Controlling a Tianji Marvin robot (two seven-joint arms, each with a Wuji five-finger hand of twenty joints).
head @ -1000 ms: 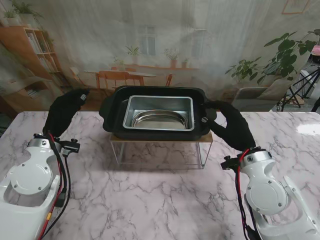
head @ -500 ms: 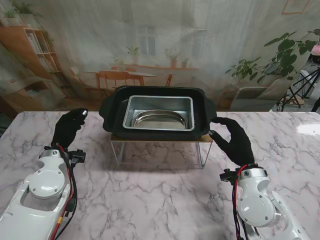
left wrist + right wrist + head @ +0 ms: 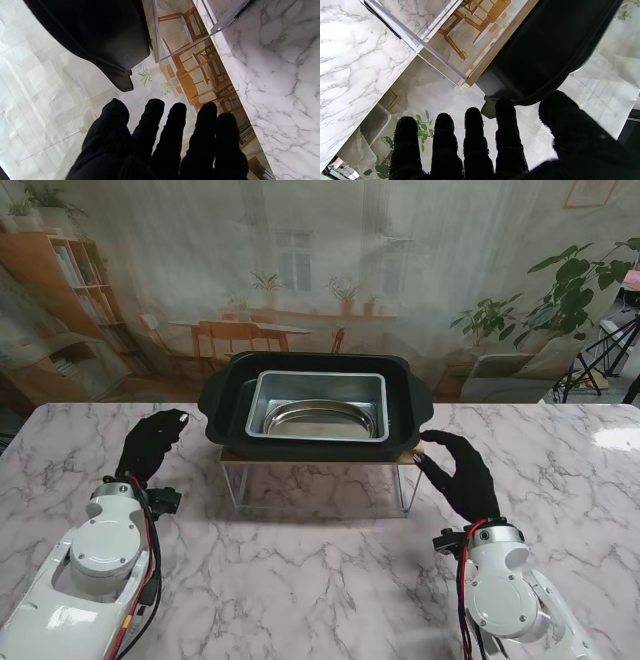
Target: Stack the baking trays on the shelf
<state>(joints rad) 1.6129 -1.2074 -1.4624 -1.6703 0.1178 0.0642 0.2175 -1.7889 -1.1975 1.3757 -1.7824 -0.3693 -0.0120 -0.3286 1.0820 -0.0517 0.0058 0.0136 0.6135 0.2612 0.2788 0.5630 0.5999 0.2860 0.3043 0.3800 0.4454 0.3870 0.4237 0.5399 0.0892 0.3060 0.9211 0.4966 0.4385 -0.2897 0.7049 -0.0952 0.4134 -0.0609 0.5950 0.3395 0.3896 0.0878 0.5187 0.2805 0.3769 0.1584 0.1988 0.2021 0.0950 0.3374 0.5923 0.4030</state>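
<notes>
1. Baking trays sat nested on the shelf at the twelve o'clock side of the bench: a black tray at the bottom, a rectangular steel tray inside it, and an oval steel dish inside that. By the look of it, the stack was already in place.

2. The left hand hung at about nine o'clock of the stack, apart from the black tray's handle, its fingers spread and holding nothing.

3. The right hand sat at about three o'clock, just beside the shelf's corner and the tray's handle end, with fingers loosely apart and empty. In the wrist view the index fingertip looked very near the handle; I could not tell whether it touched.

4. The main risk, as I judged it, lay on the right: a sideways or upward sweep of that hand could catch the handle and drag the black tray along the wooden top.

5. The black tray overhung the shelf at both ends, so a nudge could tilt it and send the steel trays sliding.

6. The shelf stood on thin wire legs, so a knock at its corner might shift it whole.
</notes>
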